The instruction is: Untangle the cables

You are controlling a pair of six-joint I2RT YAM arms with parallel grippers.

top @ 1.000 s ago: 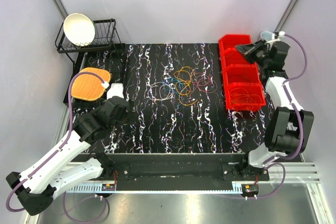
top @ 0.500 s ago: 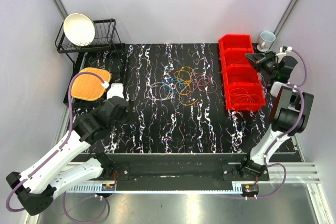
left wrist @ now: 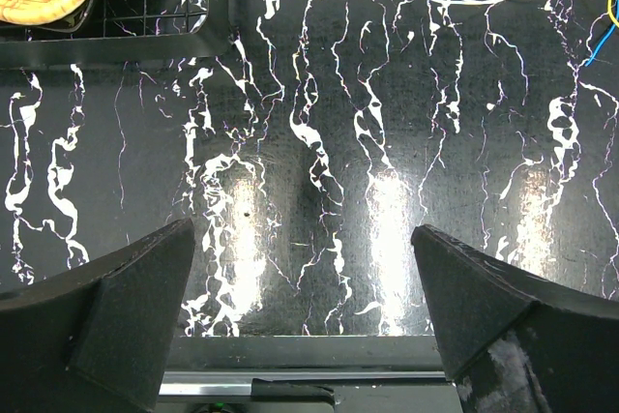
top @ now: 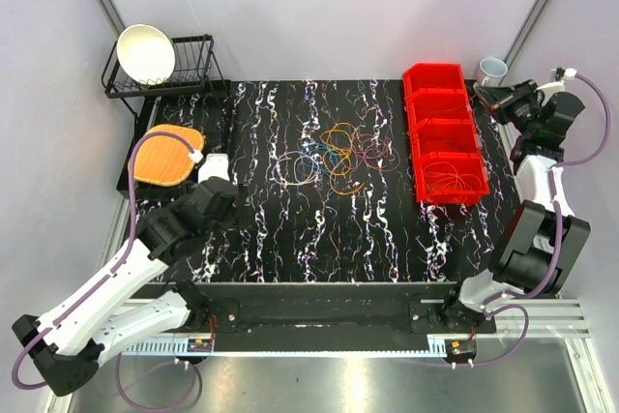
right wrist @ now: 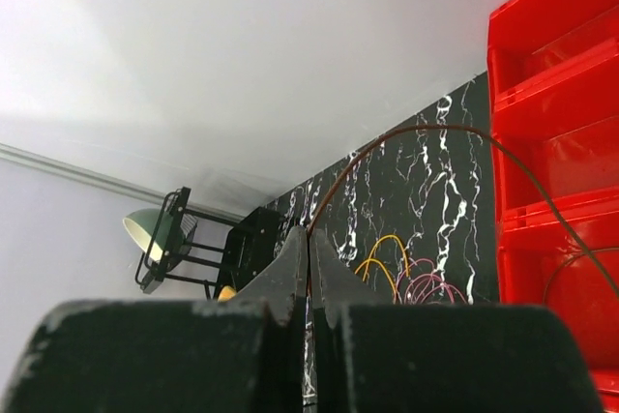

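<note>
The cables (top: 334,155) lie in a loose knot of thin red, orange, yellow, blue and purple loops at the centre of the frame, on the black, white-veined mat (top: 290,229). One brown-red cable (right wrist: 406,131) seems clear of the knot. It is pinched in the closed tips of the right gripper (right wrist: 309,237) at upper right and arcs springily over the glossy red bins (top: 440,119). This looks like the sorting step; next, lower it into a compartment and release. At left, the left gripper (left wrist: 302,234) hovers over the mat, jaws spread wide, holding nothing.
</note>
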